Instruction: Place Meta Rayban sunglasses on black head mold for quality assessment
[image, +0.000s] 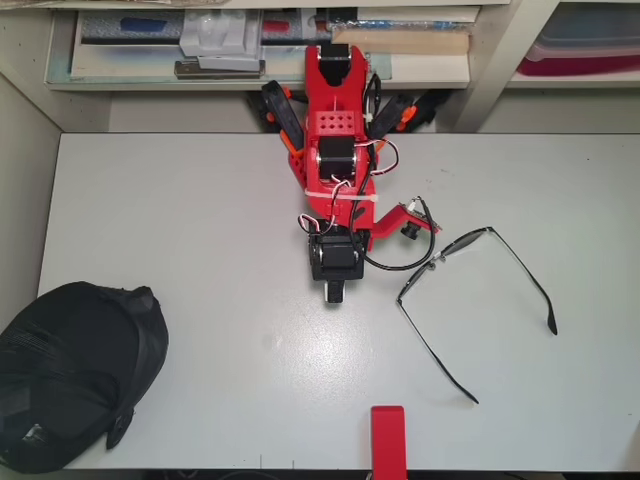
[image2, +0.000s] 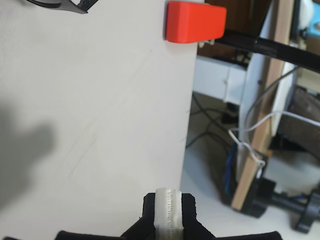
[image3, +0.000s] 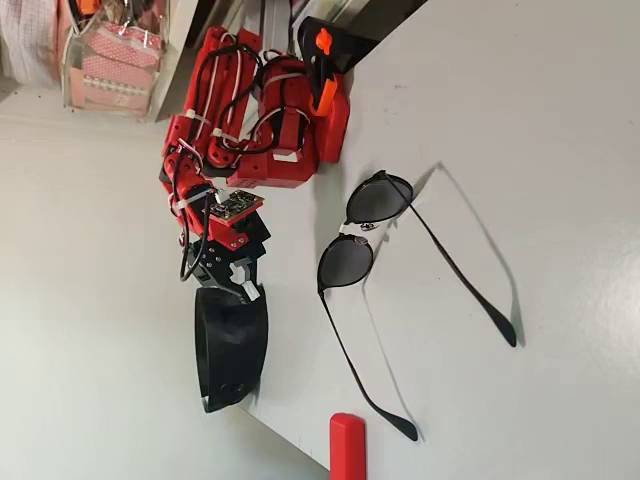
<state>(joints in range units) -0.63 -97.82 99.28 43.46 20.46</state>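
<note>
one pair sunglasses (image: 478, 300) on table (image: 230, 220), arms unfolded, just right of my gripper (image: 335, 291) in overhead view, not touching; one head mold (image: 72, 375) at near-left corner; my jaws pressed together, empty; one red block (image: 387, 436) at front edge

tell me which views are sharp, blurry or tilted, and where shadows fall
Overhead view: sharp, evenly lit, faint shadows. Wrist view: soft, gripper blurred at the bottom edge, grey shadow on the table at left. Fixed view: lies on its side, sunglasses crisp with clear shadows.

text: none legible | head mold (image: 70, 375) tag: possibly blank, too small
</note>
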